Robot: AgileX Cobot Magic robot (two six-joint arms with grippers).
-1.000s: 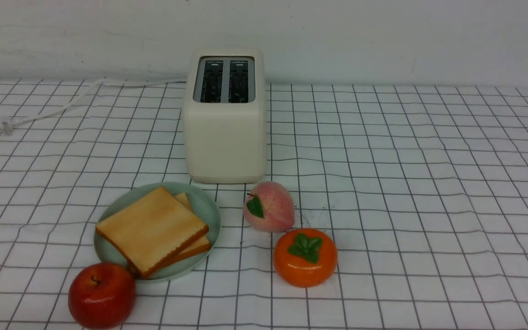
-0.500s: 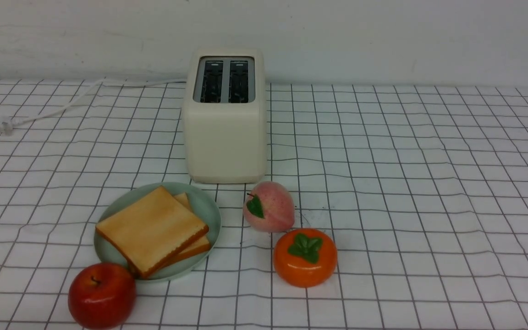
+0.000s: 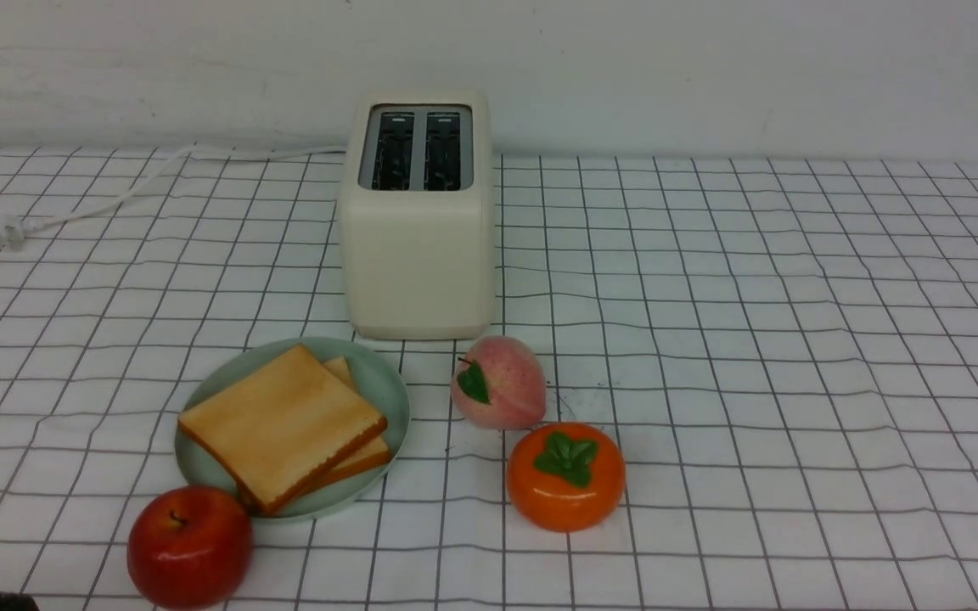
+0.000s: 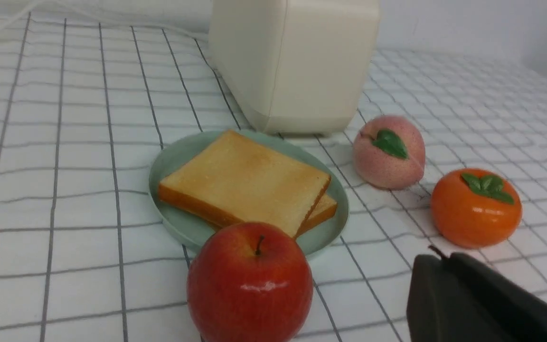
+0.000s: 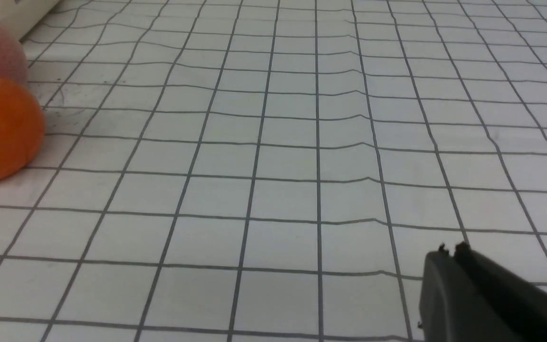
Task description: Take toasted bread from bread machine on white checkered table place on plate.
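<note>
Both toast slices (image 3: 285, 424) are lying stacked on the plate (image 3: 379, 378), just in front of the toaster (image 3: 417, 255), whose slots are showing empty. Left gripper (image 4: 437, 280) and right gripper (image 5: 447, 266) are both pressed together, holding nothing, hanging low over the tabletop (image 3: 752, 339). Risk: the top slice is overhanging toward the apple (image 3: 189, 545) touching the plate; a nudge there could be sliding it off. No readable writing or brand anywhere.

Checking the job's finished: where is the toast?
Both slices of toast lie stacked on the plate, front left of the toaster, behind the apple.
</note>
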